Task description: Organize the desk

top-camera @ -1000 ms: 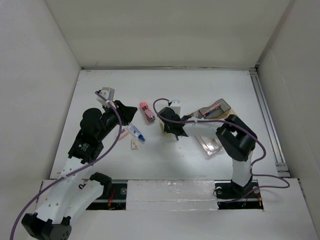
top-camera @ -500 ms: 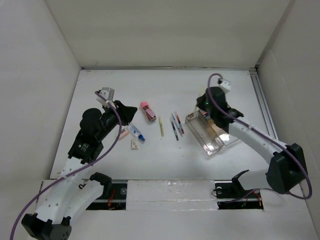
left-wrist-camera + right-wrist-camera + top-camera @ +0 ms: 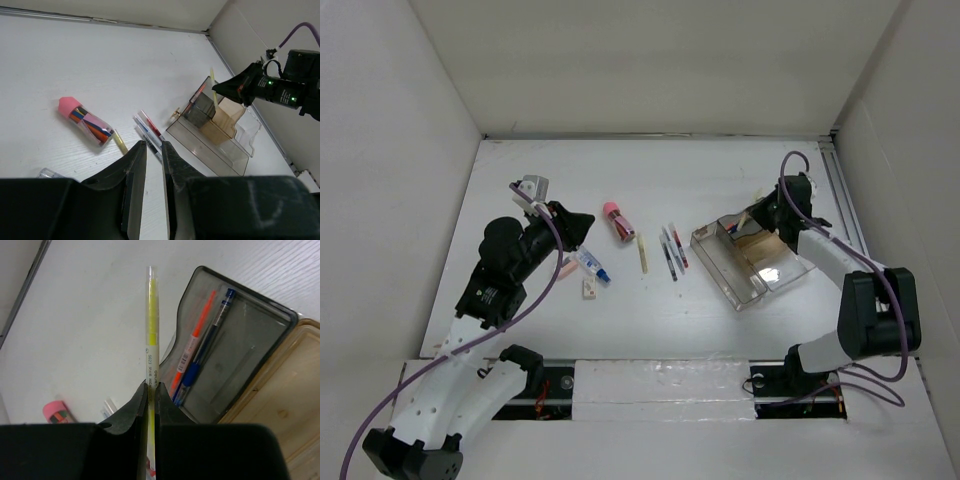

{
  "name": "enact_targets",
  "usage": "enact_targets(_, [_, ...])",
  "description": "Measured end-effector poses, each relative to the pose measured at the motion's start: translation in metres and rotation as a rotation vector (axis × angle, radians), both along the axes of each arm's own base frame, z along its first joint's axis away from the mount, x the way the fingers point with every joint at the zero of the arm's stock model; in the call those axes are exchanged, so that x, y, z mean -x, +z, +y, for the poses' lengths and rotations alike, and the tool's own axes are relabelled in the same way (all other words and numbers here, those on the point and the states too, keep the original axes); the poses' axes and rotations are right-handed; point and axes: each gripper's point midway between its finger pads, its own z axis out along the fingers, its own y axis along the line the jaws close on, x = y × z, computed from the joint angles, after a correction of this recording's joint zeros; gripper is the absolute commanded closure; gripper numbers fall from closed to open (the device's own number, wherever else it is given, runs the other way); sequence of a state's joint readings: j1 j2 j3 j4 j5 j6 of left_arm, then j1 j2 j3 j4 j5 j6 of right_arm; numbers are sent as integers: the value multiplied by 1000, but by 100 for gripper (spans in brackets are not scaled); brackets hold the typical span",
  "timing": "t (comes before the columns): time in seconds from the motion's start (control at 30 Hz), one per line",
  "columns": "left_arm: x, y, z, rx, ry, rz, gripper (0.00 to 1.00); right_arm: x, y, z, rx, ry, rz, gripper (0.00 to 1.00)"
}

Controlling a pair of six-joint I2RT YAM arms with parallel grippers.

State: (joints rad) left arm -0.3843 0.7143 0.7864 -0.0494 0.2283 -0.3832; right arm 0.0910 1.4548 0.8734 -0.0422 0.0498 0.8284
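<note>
Top external: loose pens (image 3: pixel 670 250) on desk (image 3: pixel 720 180) between pink tube (image 3: pixel 618 222), tray (image 3: pixel 715 268)

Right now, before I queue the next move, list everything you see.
Flat white desk: one, white, under everything.
Clear plastic compartment tray: one, clear with smoky-grey and tan sections, desk right.
Orange pen: one, orange, grey section.
Blue pen: one, blue, beside it.
Slim yellow highlighter: one, yellow, gripped, by the grey section.
Pale yellow pen: one, yellow, desk centre.
Thin pens: three, black, pale blue-grey and red, right of that pen.
Pink-capped clear tube: one, coloured contents, left of centre.
Blue-tipped clear item: one, clear and blue, desk left.
Small cream block: one, cream, beside it.
Left tool: one, black, open, empty.
Right tool: one, black, shut on highlighter.
</note>
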Motion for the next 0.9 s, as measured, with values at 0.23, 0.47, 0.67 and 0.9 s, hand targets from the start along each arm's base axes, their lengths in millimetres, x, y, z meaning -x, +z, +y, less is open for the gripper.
enact_targets(0.23, [1, 2, 0, 2, 0, -6, 84, -3, -8, 10, -72, 11, -10, 100])
enact_targets(0.47, [1, 2, 0, 3, -1, -6, 84, 9, -27, 6, -74, -20, 26, 92])
enact_targets(0.67, [1, 2, 0, 2, 0, -6, 85, 13, -22, 2, -72, -51, 1, 57])
enact_targets(0.9, [1, 2, 0, 3, 0, -5, 84, 18, -7, 2, -70, -56, -46, 62])
